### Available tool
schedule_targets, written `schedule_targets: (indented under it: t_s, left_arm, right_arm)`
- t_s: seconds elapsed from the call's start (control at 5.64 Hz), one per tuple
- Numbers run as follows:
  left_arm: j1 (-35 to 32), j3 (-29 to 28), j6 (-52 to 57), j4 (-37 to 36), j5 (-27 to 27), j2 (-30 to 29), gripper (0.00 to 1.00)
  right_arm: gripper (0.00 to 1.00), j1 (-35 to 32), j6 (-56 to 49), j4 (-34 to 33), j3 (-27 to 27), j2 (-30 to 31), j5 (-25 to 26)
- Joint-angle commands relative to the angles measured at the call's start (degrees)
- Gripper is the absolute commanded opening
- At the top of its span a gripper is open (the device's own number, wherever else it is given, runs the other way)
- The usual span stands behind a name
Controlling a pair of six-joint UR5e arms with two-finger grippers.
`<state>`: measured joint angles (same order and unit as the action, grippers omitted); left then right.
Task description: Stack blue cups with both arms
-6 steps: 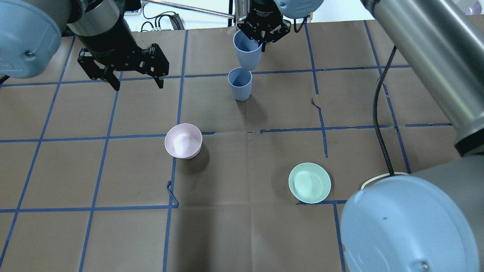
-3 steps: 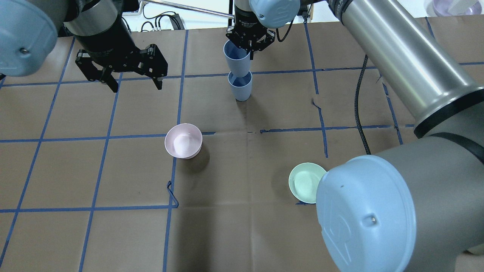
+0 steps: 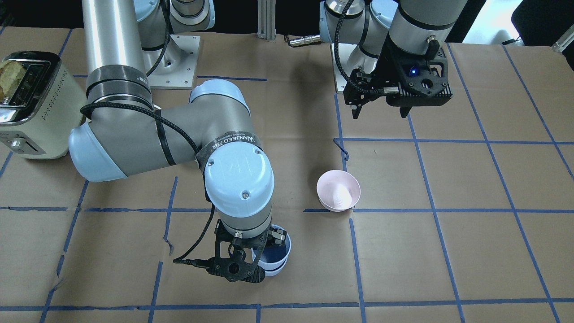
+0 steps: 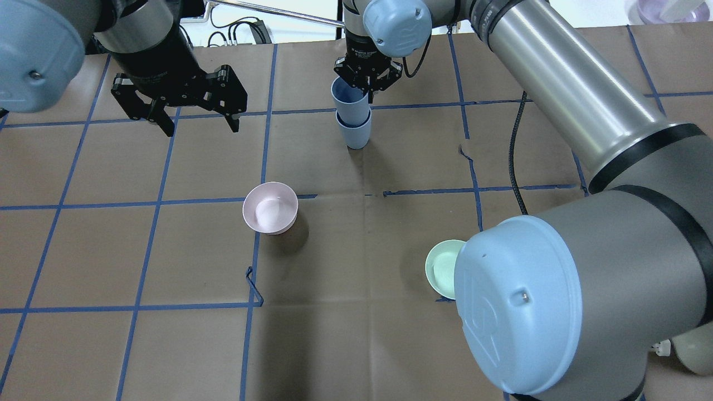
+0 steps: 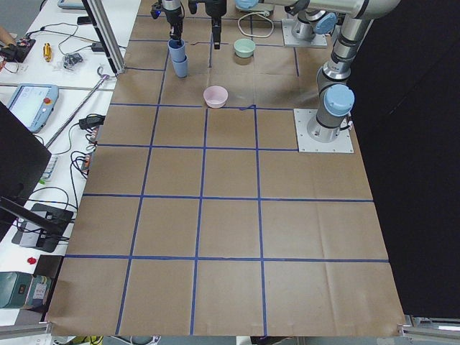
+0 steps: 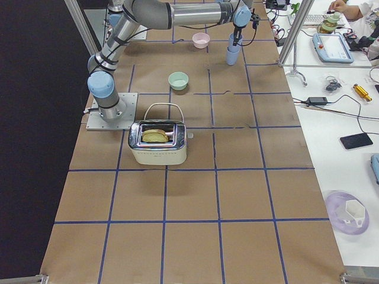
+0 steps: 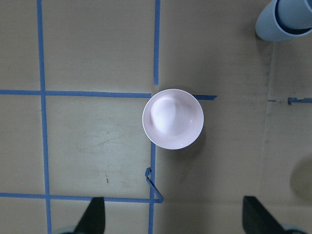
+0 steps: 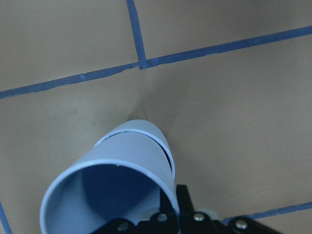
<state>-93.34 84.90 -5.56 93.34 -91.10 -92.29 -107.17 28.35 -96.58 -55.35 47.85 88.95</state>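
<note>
Two blue cups stand at the table's far middle. The upper cup (image 4: 350, 103) sits partly inside the lower cup (image 4: 355, 133), which stands on the table. My right gripper (image 4: 367, 82) is shut on the upper cup's rim from above. The right wrist view shows the upper cup (image 8: 122, 180) nested in the lower cup (image 8: 165, 144). In the front-facing view the right gripper (image 3: 251, 258) covers part of the cups (image 3: 277, 256). My left gripper (image 4: 201, 128) is open and empty, above the table to the cups' left; it also shows in the front-facing view (image 3: 380, 112).
A pink bowl (image 4: 270, 208) sits near the table's middle, below my left gripper's camera (image 7: 173, 118). A mint-green bowl (image 4: 442, 267) is partly hidden by my right arm's elbow. A toaster (image 3: 27, 103) stands at the robot's right.
My right gripper has lowered the held cup into the standing cup. The right arm's elbow has swung left over the green bowl. The left gripper has barely moved.
</note>
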Motion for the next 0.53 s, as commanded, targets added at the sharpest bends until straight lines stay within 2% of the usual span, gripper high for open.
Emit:
schedule_targets:
  t_s: [0.0, 0.18, 0.35]
  left_arm:
    - [0.0, 0.0, -0.1, 0.0, 0.0, 0.0, 0.99]
    - [0.0, 0.0, -0.1, 0.0, 0.0, 0.0, 0.99]
    - [0.0, 0.0, -0.1, 0.0, 0.0, 0.0, 0.99]
  right_arm:
    - [0.62, 0.0, 0.6, -4.0, -1.2, -1.0, -0.1]
    - [1.00, 0.1, 0.5, -3.5, -0.9, -0.2, -0.3]
    - [1.00, 0.6, 0.6, -2.1, -0.5, 2.6, -2.4]
